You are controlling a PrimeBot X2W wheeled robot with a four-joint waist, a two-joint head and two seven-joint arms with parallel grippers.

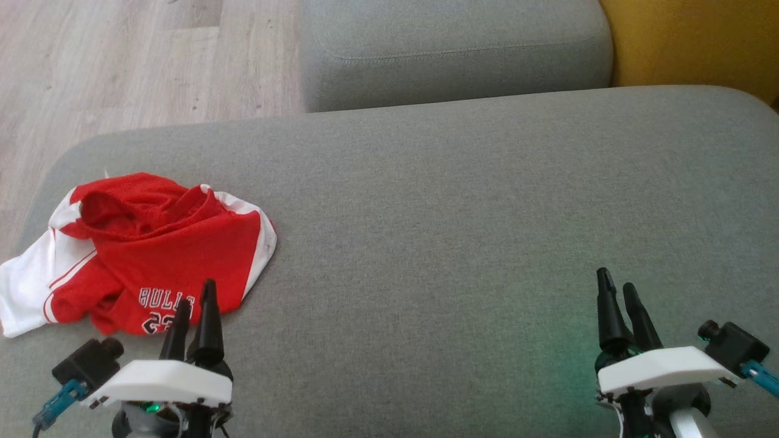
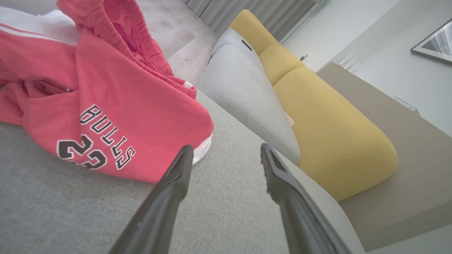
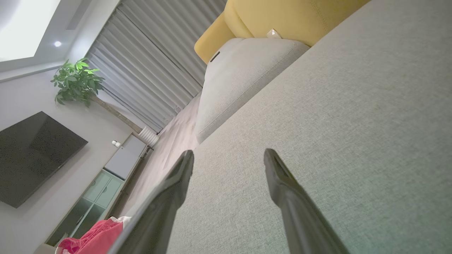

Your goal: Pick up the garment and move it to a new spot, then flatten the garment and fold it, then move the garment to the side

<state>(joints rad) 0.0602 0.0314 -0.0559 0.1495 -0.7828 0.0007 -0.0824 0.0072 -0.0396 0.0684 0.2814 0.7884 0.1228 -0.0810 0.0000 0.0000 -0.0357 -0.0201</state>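
The garment [image 1: 152, 249] is a red and white pair of basketball shorts printed BULLS 23, lying crumpled at the left end of the grey sofa cushion [image 1: 456, 213]. My left gripper [image 1: 196, 292] hovers just in front of its near edge, jaws open and empty. In the left wrist view the garment [image 2: 106, 106] sits just left of the open left gripper [image 2: 226, 151]. My right gripper [image 1: 614, 281] stands open and empty over bare cushion at the lower right, far from the cloth. The right wrist view shows the right gripper [image 3: 229, 155] and a red corner of the garment [image 3: 95, 236].
A second grey cushion [image 1: 456, 48] and a yellow cushion [image 1: 700, 42] lie behind the work cushion. Wooden floor [image 1: 122, 67] runs past its left and far edges. The garment's white part hangs near the cushion's left edge.
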